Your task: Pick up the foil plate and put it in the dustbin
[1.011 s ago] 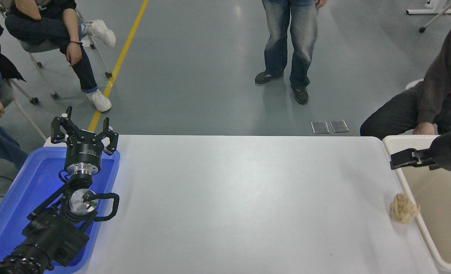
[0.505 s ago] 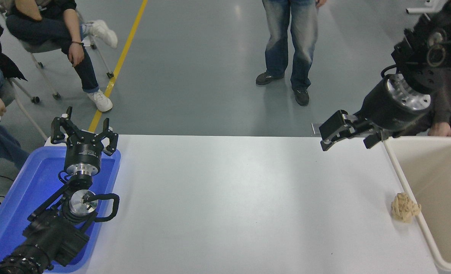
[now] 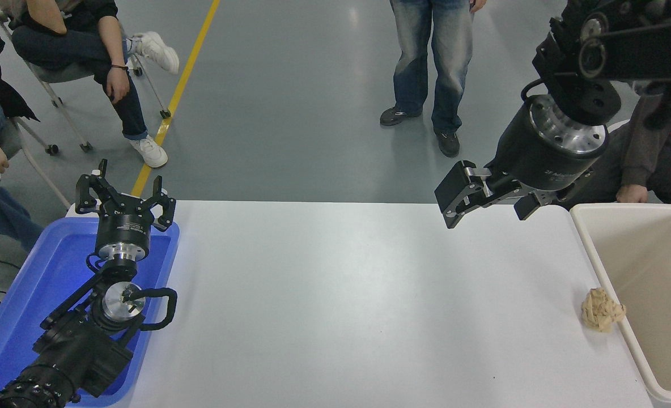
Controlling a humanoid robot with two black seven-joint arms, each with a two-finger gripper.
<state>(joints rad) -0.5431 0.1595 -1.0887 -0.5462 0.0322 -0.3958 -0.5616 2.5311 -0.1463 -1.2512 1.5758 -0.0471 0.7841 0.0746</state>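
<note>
Right pincer (image 3: 485, 201) hangs empty with its jaws spread, above the counter's (image 3: 335, 294) far edge just left of the dustbin (image 3: 599, 260). A second ago it sat lower, over the bin's left rim; since then it has risen and swung leftward, out over the counter. I read that as a withdrawal after a drop. The foil plate cannot be seen anywhere: not on the counter, not in the jaws, and the visible part of the bin's floor shows no silver, though much of the bin runs off the right edge. So the plate is probably inside, out of sight, and the task looks done or nearly so.

Left pincer (image 3: 127, 194) is parked over the blue tray (image 3: 24, 306) at lower left, jaws apart and holding nothing.

Counts: two pincers, one dustbin, one blue tray, one paper ball (image 3: 602, 309) touching the bin's outer wall, no foil plate in view. Four people show in part beyond the counter, two at left, one standing mid, one at right.
</note>
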